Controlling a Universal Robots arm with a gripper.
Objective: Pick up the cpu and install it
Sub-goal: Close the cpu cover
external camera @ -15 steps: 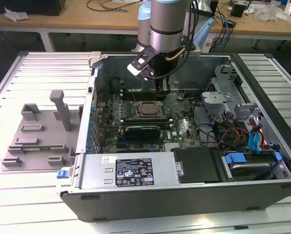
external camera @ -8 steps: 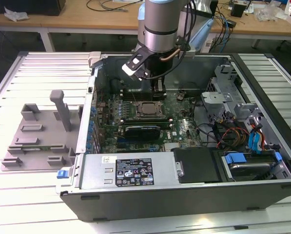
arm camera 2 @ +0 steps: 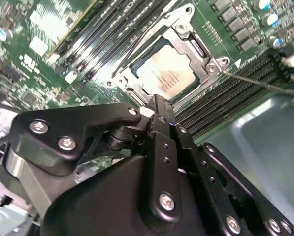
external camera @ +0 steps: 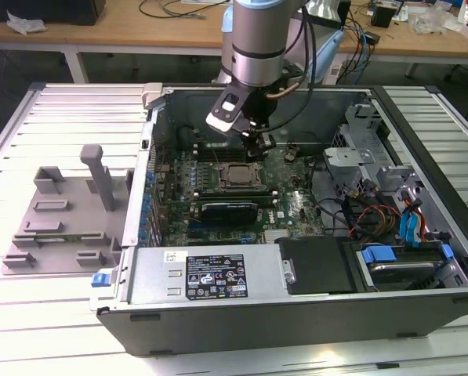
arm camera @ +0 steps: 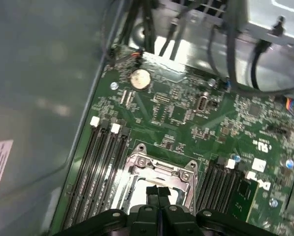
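Note:
The cpu (external camera: 232,174) lies flat in the motherboard socket inside the open computer case, its silver-grey top (arm camera 2: 169,73) facing up within the metal socket frame (arm camera: 159,164). My gripper (external camera: 259,142) hangs just above the socket's far edge. In both wrist views its black fingers are pressed together, tips (arm camera 2: 155,101) over the cpu's edge and nothing held between them. In the first wrist view the gripper (arm camera: 159,192) covers part of the socket opening.
Memory slots (arm camera 2: 112,34) flank the socket on both sides. A grey fixture plate (external camera: 61,223) with blocks lies at the exterior view's left, outside the case. The power supply (external camera: 210,274), cables (external camera: 359,211) and blue drive bays (external camera: 410,251) fill the near side. The case wall (arm camera: 38,98) stands close.

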